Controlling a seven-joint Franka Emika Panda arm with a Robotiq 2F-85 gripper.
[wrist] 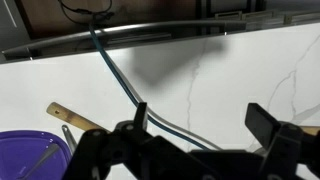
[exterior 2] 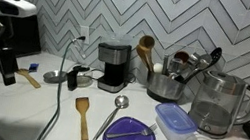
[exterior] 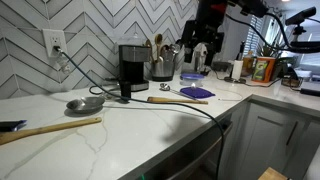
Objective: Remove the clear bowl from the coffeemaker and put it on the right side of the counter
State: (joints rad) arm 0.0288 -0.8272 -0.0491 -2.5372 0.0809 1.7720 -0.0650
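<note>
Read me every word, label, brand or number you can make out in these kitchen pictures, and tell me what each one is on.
No text can be read in any view.
Coffeemaker: any brand or label on its front is too small to make out.
Colourful package in an exterior view: it carries printing, but too blurred to read.
Glass kettle: no markings legible.

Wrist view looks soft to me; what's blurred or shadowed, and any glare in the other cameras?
Wrist view: the tool is a dark, out-of-focus shape, while the counter is sharper, with a soft grey shadow on it. In an exterior view the arm is dark against a brighter background. In an exterior view the light is even and the coffeemaker reads clearly.
</note>
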